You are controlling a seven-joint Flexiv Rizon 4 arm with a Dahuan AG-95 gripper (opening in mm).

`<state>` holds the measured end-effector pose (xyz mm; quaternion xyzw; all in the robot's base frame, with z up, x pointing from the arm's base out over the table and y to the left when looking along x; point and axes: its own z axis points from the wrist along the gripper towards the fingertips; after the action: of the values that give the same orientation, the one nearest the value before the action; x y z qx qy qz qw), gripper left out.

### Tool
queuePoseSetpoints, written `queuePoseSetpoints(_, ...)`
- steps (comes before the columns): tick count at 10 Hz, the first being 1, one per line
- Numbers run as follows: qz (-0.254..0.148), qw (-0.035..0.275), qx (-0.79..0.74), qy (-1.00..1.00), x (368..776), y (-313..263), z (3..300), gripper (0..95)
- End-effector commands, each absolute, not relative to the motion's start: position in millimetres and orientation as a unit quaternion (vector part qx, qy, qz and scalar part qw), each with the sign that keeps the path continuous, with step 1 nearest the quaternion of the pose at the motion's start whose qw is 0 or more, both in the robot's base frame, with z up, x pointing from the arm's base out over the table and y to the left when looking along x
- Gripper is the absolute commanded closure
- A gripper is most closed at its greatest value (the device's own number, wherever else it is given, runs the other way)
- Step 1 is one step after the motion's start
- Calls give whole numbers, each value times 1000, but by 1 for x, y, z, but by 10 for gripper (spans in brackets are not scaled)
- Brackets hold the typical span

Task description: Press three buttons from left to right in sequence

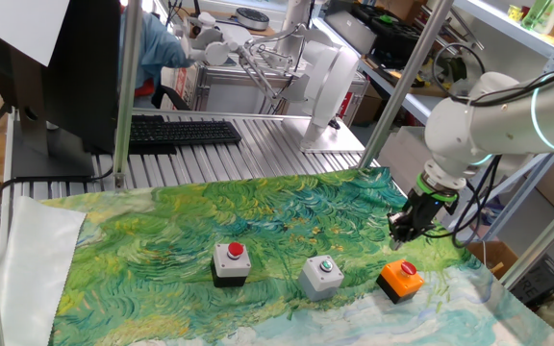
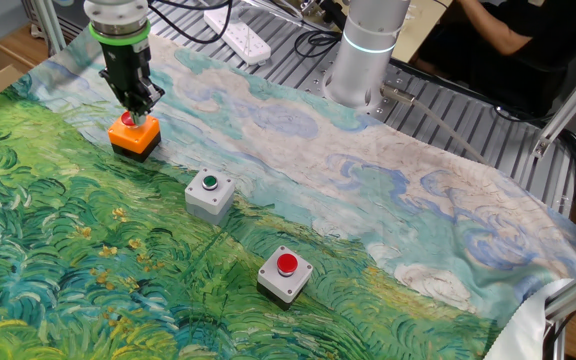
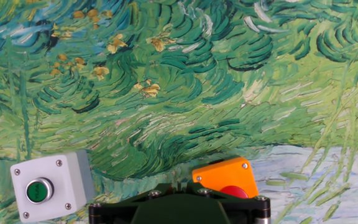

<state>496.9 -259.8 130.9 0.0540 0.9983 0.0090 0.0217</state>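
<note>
Three buttons sit in a row on the painted cloth. The black-and-white box with a red button [image 1: 231,261] is at the left. The grey box with a green button [image 1: 322,274] is in the middle. At the right is the orange box with a red button [image 1: 401,279]. My gripper [image 1: 404,229] is shut with nothing in it, and it hangs just above the orange box [image 2: 134,133]. In the other fixed view the gripper [image 2: 136,105] has its tip right over that box's button. The hand view shows the grey box [image 3: 48,185], the orange box [image 3: 225,177] and the gripper [image 3: 178,186] at the bottom edge.
The green and blue painted cloth [image 1: 210,216] covers the table. A keyboard [image 1: 181,132] and a monitor [image 1: 75,67] stand at the back. Metal frame posts [image 1: 123,91] rise at the table's edges. The arm's base [image 2: 363,50] and a power strip [image 2: 243,40] lie behind the cloth.
</note>
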Motion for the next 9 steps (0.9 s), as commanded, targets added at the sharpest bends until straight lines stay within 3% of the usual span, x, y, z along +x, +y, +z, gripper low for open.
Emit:
queuePoseSetpoints(1,9,22,53,998,496,-260,130,950)
queuePoseSetpoints(9,31,30,53,998,496,-260,130,950)
